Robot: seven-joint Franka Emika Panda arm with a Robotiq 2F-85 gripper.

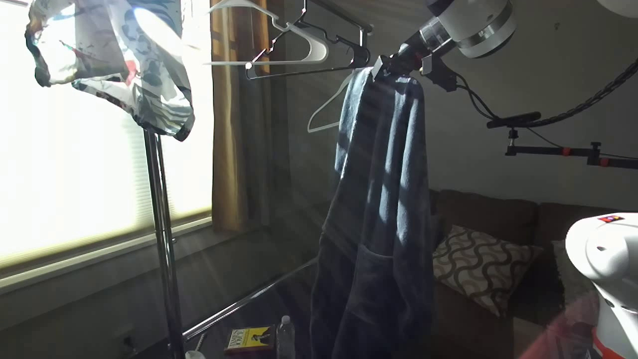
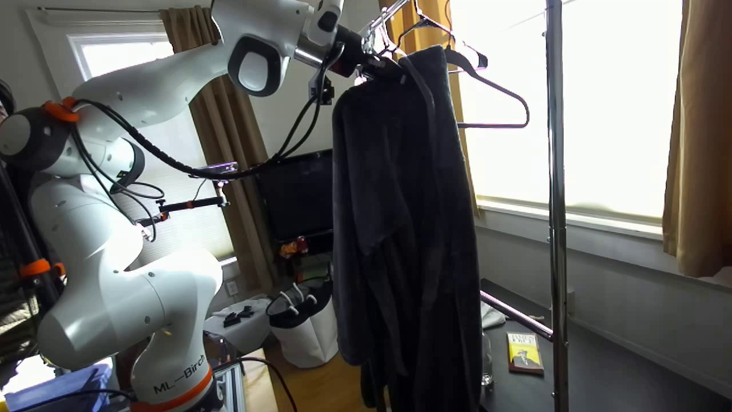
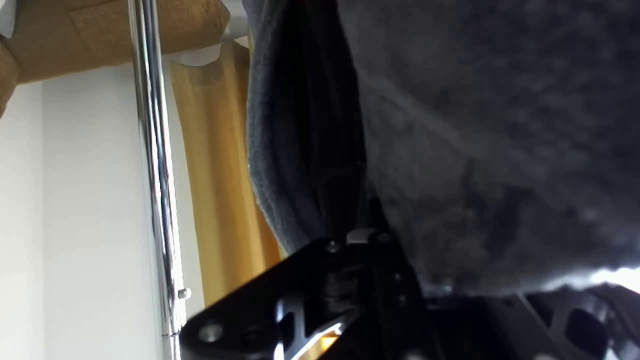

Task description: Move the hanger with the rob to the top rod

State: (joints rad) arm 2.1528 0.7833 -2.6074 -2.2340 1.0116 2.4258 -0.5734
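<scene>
Robe (image 1: 381, 214), dark blue, hangs long below the gripper (image 1: 390, 69), which is clamped at its collar; whether it pinches cloth alone or also something inside, I cannot tell, since folds cover the grip in the wrist view. The robe's top is near the top rod (image 1: 344, 16) and lower than it. On that rod hang a white hanger (image 1: 318, 50) and a black hanger (image 1: 299, 73). Past the robe's side toward the bright window (image 1: 89, 174) pokes a pale hanger (image 1: 324, 128); I cannot tell whether it carries the robe. A steel post (image 2: 557, 200) stands upright. On the black desk (image 2: 617, 366) a yellow book (image 2: 525, 352) lies flat near an upright clear bottle (image 1: 285, 336). Behind, in an exterior view, is a brown sofa (image 1: 483, 198) with a patterned cushion (image 1: 481, 267)
</scene>
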